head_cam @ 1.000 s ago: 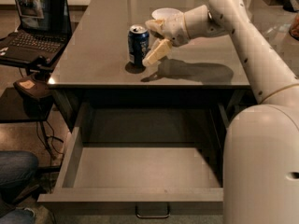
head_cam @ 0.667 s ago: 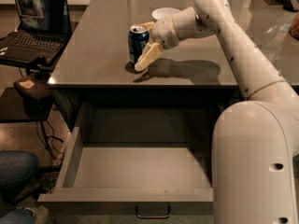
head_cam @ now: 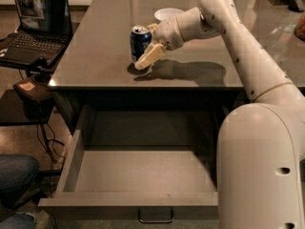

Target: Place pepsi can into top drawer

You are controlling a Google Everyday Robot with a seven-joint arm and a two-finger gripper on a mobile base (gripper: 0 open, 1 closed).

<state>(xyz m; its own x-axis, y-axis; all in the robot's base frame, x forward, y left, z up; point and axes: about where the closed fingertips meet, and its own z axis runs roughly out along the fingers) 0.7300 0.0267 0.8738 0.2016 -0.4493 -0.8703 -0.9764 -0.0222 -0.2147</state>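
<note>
The pepsi can point(head_cam: 139, 41) stands upright on the grey counter point(head_cam: 95, 56), near its front edge. My gripper point(head_cam: 144, 47) is at the can's right side, low over the counter. It is open: one cream finger point(head_cam: 148, 57) lies in front of the can and the other shows just behind it. I cannot tell whether they touch the can. The top drawer point(head_cam: 128, 200) below the counter is pulled fully out, and its inside is bare. Its small dark handle point(head_cam: 155, 217) is at the bottom of the view.
A white bowl point(head_cam: 167, 14) sits on the counter behind my gripper. An open laptop point(head_cam: 33, 23) stands on a side table at the left, with cables below. A person's knee in jeans point(head_cam: 14, 175) is at the lower left. My white arm point(head_cam: 257, 128) fills the right side.
My gripper has moved left, from beside the can to straddling it. The can and the drawer have not moved.
</note>
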